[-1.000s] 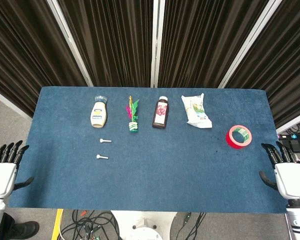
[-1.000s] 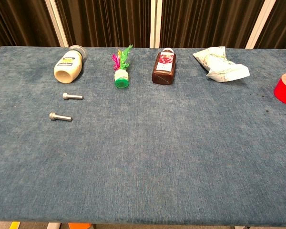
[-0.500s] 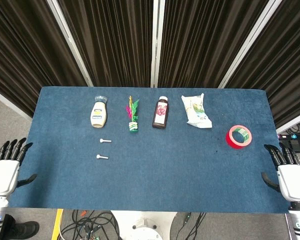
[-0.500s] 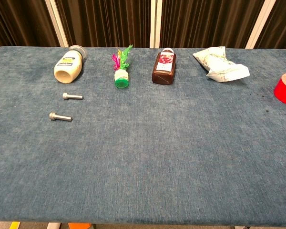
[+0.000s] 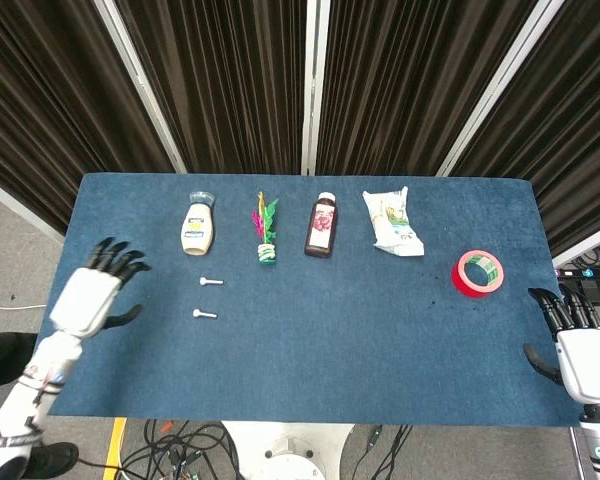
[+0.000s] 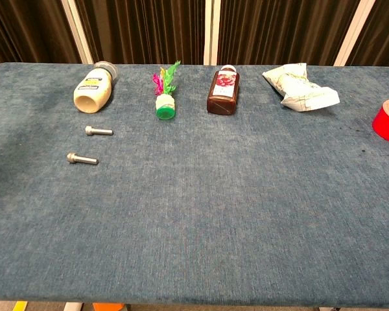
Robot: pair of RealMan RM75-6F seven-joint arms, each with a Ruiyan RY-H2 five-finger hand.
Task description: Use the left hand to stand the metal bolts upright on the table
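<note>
Two metal bolts lie on their sides on the blue table: the far bolt (image 5: 211, 282) (image 6: 98, 131) just in front of the cream bottle, the near bolt (image 5: 203, 315) (image 6: 82, 158) a little closer to me. My left hand (image 5: 90, 295) hovers over the table's left edge, open, fingers spread, well left of both bolts and holding nothing. Off the table's right front corner, my right hand (image 5: 578, 345) is open and empty. Neither hand shows in the chest view.
Along the back lie a cream bottle (image 5: 196, 227), a feathered shuttlecock (image 5: 265, 236), a brown bottle (image 5: 321, 226) and a white packet (image 5: 392, 222). A red tape roll (image 5: 479, 273) sits at the right.
My left hand has moved from beside the table's front left corner in over the left edge, toward the bolts. The right hand and the bolts have stayed put.
</note>
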